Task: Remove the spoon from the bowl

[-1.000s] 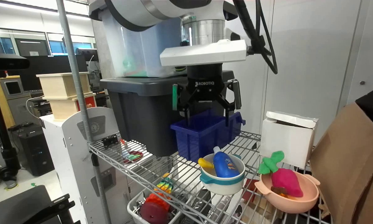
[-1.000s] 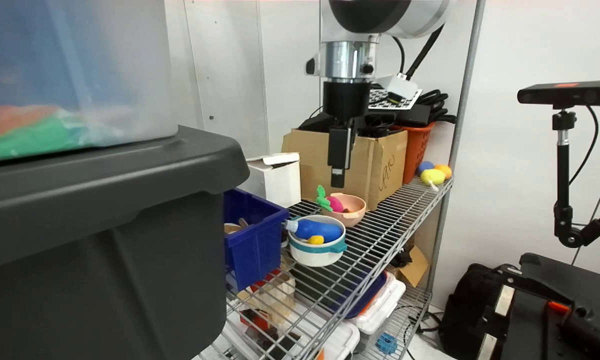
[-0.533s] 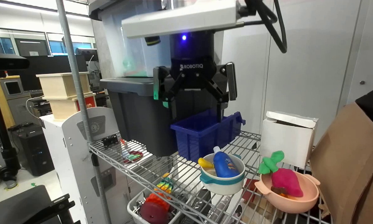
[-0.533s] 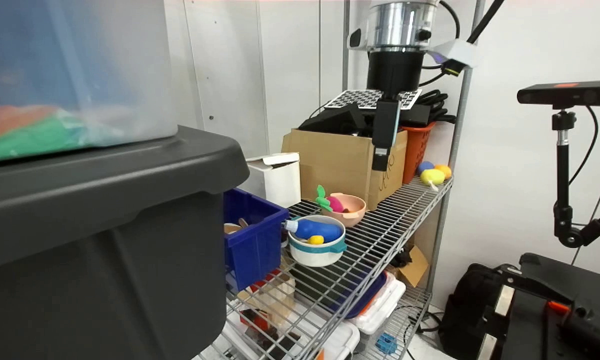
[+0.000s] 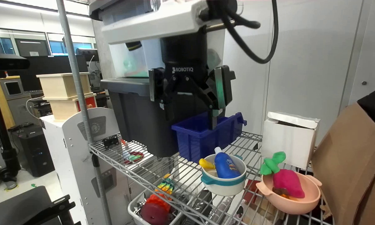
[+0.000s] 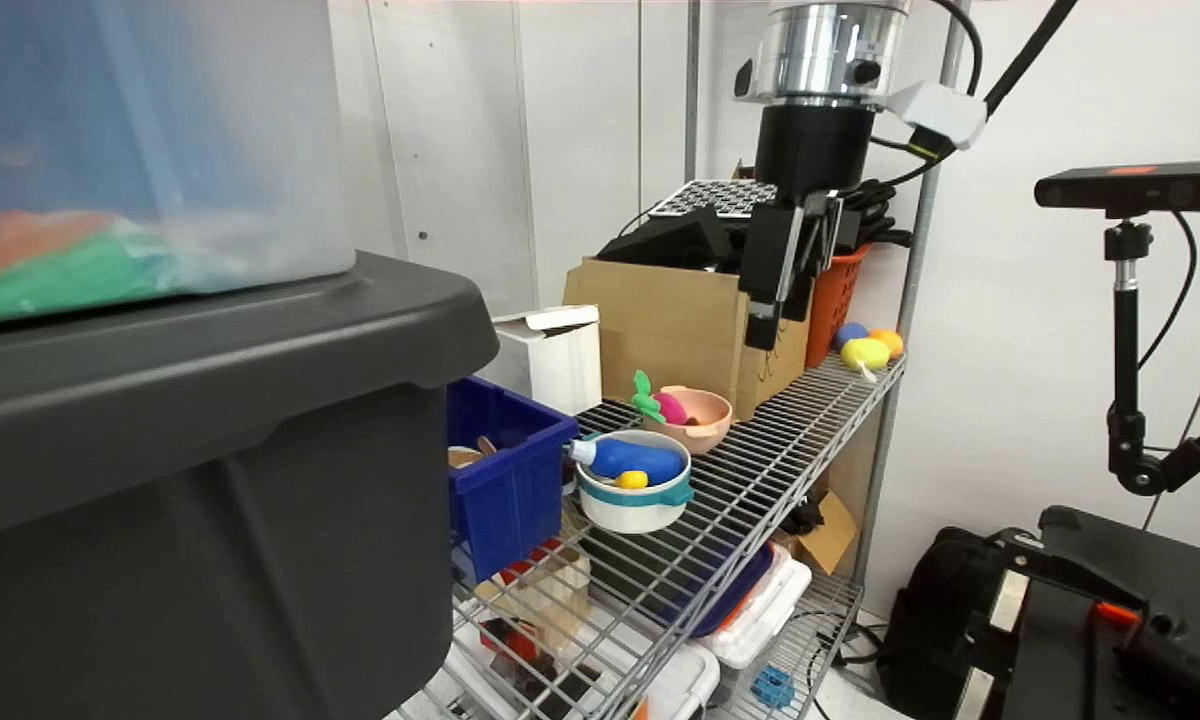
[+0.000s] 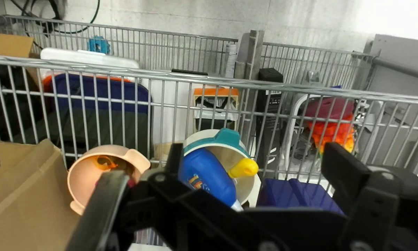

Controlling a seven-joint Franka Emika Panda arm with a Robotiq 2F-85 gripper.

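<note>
Black two-finger gripper (image 5: 190, 118): fingers apart, gripping nothing. Below fingers, well apart: round peach-tan plastic bowl (image 5: 295, 205); spoon unconfirmed, perhaps orange plastic-looking piece (image 7: 99, 165) inside. I expect spoon light, stiff, slippery; pinch handle.

in an exterior view, the surface (image 5: 187, 170) bears a tub (image 5: 140, 122) at rear left, a container (image 5: 151, 59) on top, and a bin (image 5: 192, 143) just right of the tub. before the bin stands a pot (image 5: 222, 188); inside it a bottle (image 5: 226, 167) leans, with a small item (image 5: 206, 163) at its left. further right sits the bowl (image 5: 295, 204), a soft toy (image 5: 288, 182) in it. behind the bowl is a carton (image 5: 286, 145), and right of both a box (image 5: 343, 165). the pincer (image 5: 190, 121) hangs above the surface. in the wrist view, box, bowl, pot and bin run left to right.
</note>
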